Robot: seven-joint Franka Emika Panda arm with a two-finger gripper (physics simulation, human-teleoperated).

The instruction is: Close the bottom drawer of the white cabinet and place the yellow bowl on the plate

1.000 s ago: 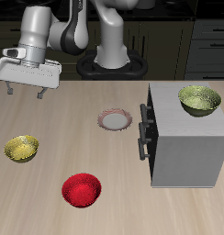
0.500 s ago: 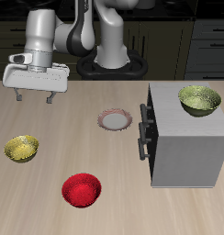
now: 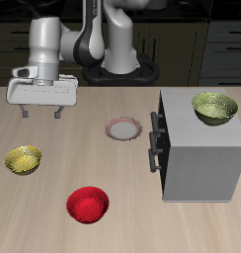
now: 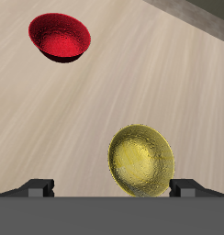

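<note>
The yellow bowl (image 3: 24, 159) (image 4: 141, 161) rests on the table near the side edge, a small golden bowl with a shiny ribbed inside. My gripper (image 3: 41, 112) hovers open above the table, farther back than the bowl, nothing between its fingers (image 4: 38, 186). The plate (image 3: 123, 128), pinkish-rimmed, lies mid-table in front of the white cabinet (image 3: 203, 156). Dark bar handles (image 3: 155, 148) show on the cabinet's drawer fronts; the bottom drawer sits nearly flush with the front, and I cannot tell if a small gap remains.
A red bowl (image 3: 87, 205) (image 4: 60, 36) sits near the table's front edge. A larger olive-green bowl (image 3: 214, 107) stands on top of the cabinet. Dark kitchen units run behind the robot's base.
The gripper has shifted toward the middle of the table and come lower, closer to the yellow bowl. Nothing on the table has moved.
</note>
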